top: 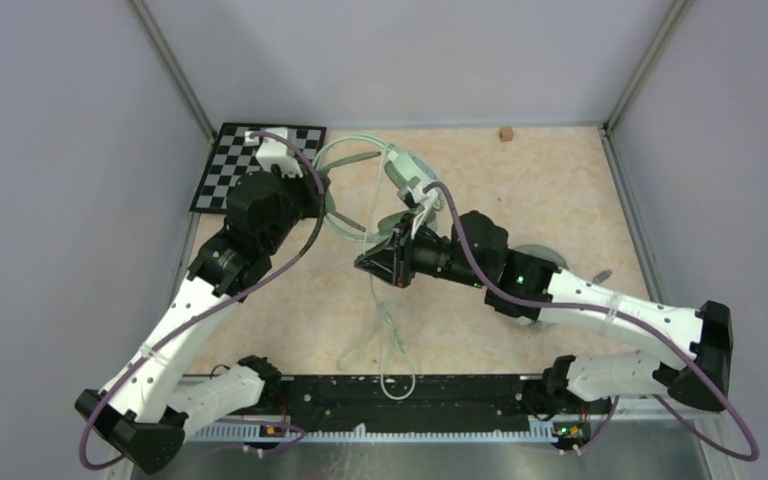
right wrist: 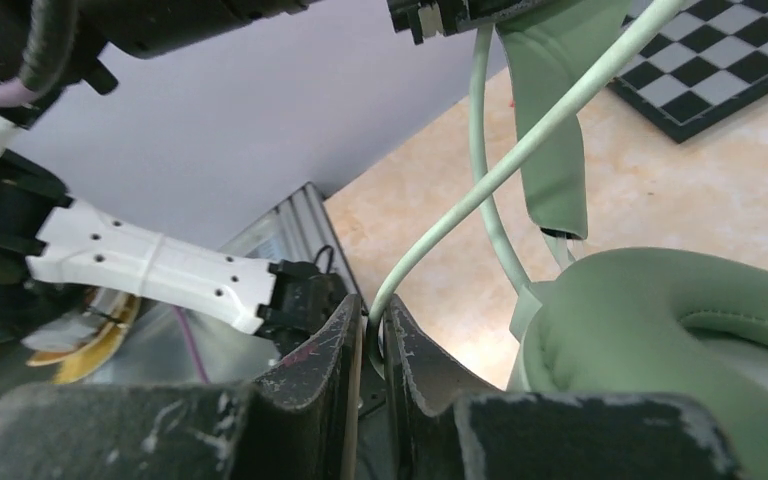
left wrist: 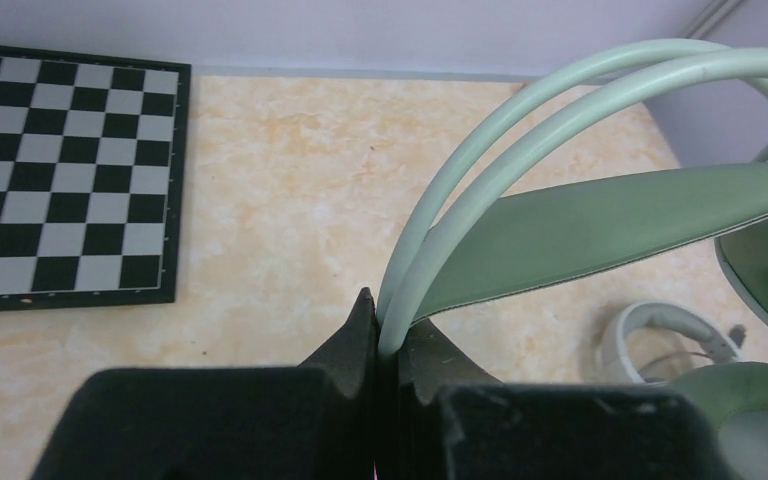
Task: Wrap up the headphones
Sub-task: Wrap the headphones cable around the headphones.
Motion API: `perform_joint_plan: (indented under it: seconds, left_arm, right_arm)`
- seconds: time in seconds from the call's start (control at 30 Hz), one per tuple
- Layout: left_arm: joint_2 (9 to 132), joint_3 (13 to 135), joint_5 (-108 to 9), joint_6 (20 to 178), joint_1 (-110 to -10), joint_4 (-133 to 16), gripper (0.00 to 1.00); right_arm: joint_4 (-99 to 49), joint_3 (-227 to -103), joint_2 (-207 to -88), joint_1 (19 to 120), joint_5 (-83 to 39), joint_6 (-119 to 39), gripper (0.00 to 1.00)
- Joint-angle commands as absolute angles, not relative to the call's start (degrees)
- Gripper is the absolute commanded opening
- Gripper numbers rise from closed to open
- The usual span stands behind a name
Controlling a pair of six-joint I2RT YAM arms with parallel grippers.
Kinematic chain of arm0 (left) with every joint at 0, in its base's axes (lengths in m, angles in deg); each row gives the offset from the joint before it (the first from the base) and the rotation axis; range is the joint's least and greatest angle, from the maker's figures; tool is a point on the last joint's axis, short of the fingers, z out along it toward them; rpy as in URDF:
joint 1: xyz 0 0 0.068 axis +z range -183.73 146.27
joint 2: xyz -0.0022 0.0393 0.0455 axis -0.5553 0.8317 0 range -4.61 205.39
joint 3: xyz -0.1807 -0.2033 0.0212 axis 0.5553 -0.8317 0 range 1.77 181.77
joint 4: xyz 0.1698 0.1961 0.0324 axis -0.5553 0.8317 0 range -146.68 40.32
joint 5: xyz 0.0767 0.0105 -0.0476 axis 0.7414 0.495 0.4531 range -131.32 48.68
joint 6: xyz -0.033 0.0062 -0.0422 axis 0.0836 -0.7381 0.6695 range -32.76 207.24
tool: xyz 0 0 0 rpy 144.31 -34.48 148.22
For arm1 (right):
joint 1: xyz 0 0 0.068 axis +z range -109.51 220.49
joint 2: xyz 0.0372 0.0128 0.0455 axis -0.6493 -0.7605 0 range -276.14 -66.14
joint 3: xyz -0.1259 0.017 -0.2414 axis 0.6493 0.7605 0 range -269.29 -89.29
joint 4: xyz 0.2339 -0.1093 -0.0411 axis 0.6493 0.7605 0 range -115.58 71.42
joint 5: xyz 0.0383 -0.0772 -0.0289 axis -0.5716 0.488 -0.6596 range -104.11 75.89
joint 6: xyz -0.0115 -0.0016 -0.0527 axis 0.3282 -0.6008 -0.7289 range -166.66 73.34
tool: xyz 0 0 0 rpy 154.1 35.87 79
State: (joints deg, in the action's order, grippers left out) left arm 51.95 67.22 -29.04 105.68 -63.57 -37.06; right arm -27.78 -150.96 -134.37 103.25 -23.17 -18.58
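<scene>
At upper centre of the overhead view the green headphones (top: 400, 167) were steadied by the left gripper (left wrist: 380, 330), clamped on their headband (left wrist: 600, 215), while the cable (right wrist: 520, 150) was pinched in the closed right gripper (right wrist: 368, 330), apparently to be wound round.

The headphones (left wrist: 610, 225) are mint-green, the board (left wrist: 60, 170) chequered black-and-white, the table (top: 550, 190) mottled beige.

Two headsets: one mint-green headset (top: 400, 172) at twelve o'clock, one white headset (left wrist: 660, 338) at four o'clock in the left wrist view. One pale-green cable (top: 385, 310). One checkerboard (top: 222, 165) at eleven o'clock. One small brown block (top: 506, 133) at one o'clock. Two robot arms: left arm (top: 185, 320), right arm (top: 610, 312).
</scene>
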Motion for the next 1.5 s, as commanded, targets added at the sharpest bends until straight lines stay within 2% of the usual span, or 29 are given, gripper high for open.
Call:
perform_joint_plan:
  seconds: [0.0, 0.33, 0.57, 0.83, 1.1, 1.17, 1.37, 1.47]
  left_arm:
    - [51.21, 69.30, -32.21, 114.03, -63.48, -48.52, 0.00]
    - [50.02, 70.26, -32.42, 115.18, -63.49, -48.99, 0.00]
    - [48.80, 70.50, -35.67, 116.64, -63.48, -50.38, 0.00]
    - [48.13, 71.42, -36.61, 117.71, -63.49, -51.40, 0.00]
    - [47.87, 72.12, -39.94, 120.09, -63.46, -51.84, 0.00]
    - [47.42, 72.19, -40.15, 120.13, -63.46, -51.80, 0.00]
    - [46.22, 73.71, -40.14, 119.83, -63.47, -50.47, 0.00]
    - [46.25, 74.38, -45.40, 122.08, -63.52, -49.74, 0.00]
  right_arm:
    - [-26.83, -151.79, -132.51, 107.25, -11.61, -25.58, 0.13]
    - [-40.84, -141.51, -129.31, 111.52, -9.16, -39.14, 0.31]
    - [-53.46, -133.17, -132.04, 114.17, -9.24, -49.89, 0.41]
    - [-67.95, -126.10, -134.09, 115.21, -2.79, -55.27, 0.42]
    - [-80.56, -122.07, -142.90, 114.89, -1.81, -54.35, 0.42]
    - [-84.05, -121.60, -145.26, 114.76, 0.12, -54.12, 0.39]
    - [-95.12, -118.14, -147.72, 113.41, 4.98, -53.38, 0.11]
    - [-98.71, -114.71, -146.30, 110.34, 3.03, -50.20, 0.00]
